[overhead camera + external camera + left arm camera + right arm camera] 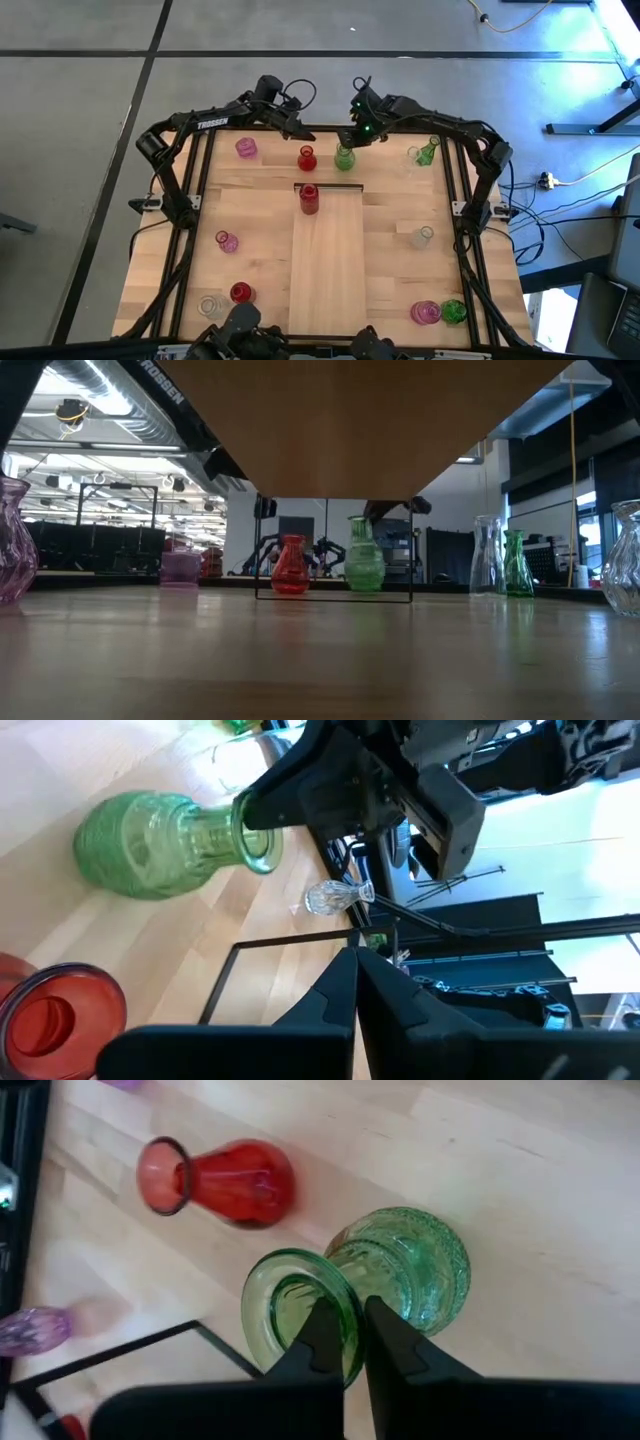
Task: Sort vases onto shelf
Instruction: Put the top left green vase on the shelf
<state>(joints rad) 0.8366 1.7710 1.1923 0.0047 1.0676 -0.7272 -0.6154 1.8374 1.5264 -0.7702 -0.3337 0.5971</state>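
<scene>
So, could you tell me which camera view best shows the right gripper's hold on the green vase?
The right wrist view: the right gripper is shut on the green vase at its rim. The left wrist view shows that pinch from the side, the high view only the gripper over the vase, and the low view mostly the vase.

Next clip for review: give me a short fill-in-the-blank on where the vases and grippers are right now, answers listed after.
1. The right gripper is shut on the rim of a ____ vase.
2. The one vase standing on the shelf is ____ in colour.
3. The left gripper is shut and holds ____.
4. Beside the gripped vase, off the shelf, stands a ____ vase.

Missing words: green; red; nothing; red
</scene>
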